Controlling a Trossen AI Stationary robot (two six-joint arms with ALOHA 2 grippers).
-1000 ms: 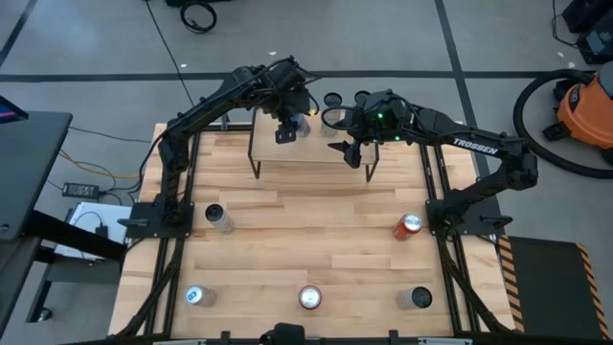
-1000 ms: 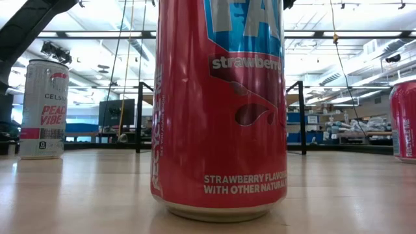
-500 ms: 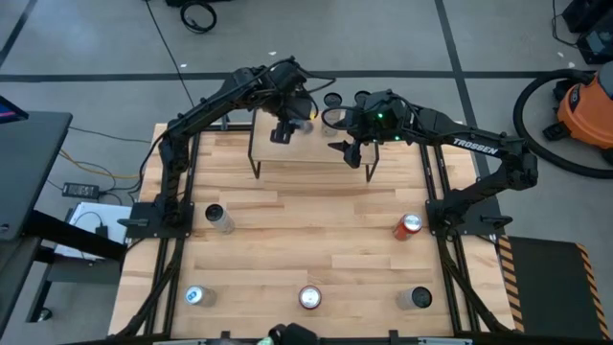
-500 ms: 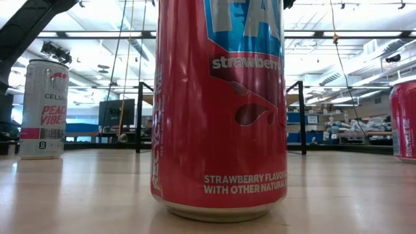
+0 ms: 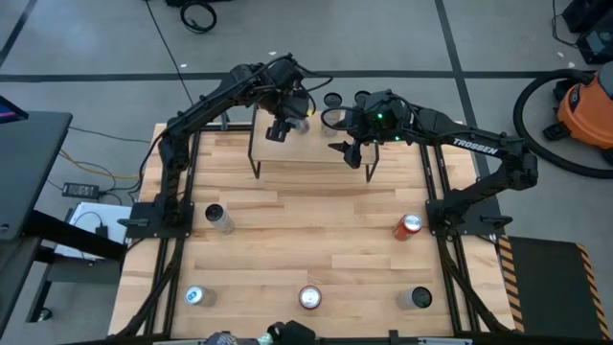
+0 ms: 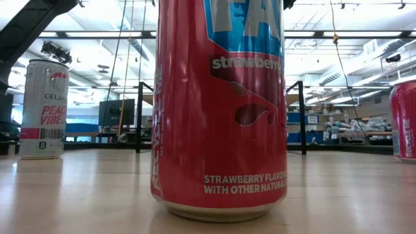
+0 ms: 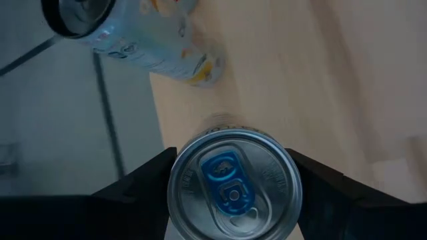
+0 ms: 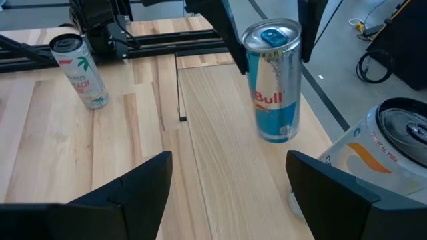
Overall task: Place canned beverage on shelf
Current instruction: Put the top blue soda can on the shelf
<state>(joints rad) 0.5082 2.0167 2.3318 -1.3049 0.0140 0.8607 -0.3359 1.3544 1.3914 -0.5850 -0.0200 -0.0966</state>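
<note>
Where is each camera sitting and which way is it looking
High: overhead, facing down; both arms, shelf.
Low: table height, facing the strawberry can; no arm seen.
Left wrist: above the Red Bull can between its end effector's fingers.
Right wrist: along the shelf; its fingers frame the same Red Bull can.

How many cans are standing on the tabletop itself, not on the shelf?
5: left can, red right can, front-left can, front-middle can, front-right can. Others may be hidden.
</note>
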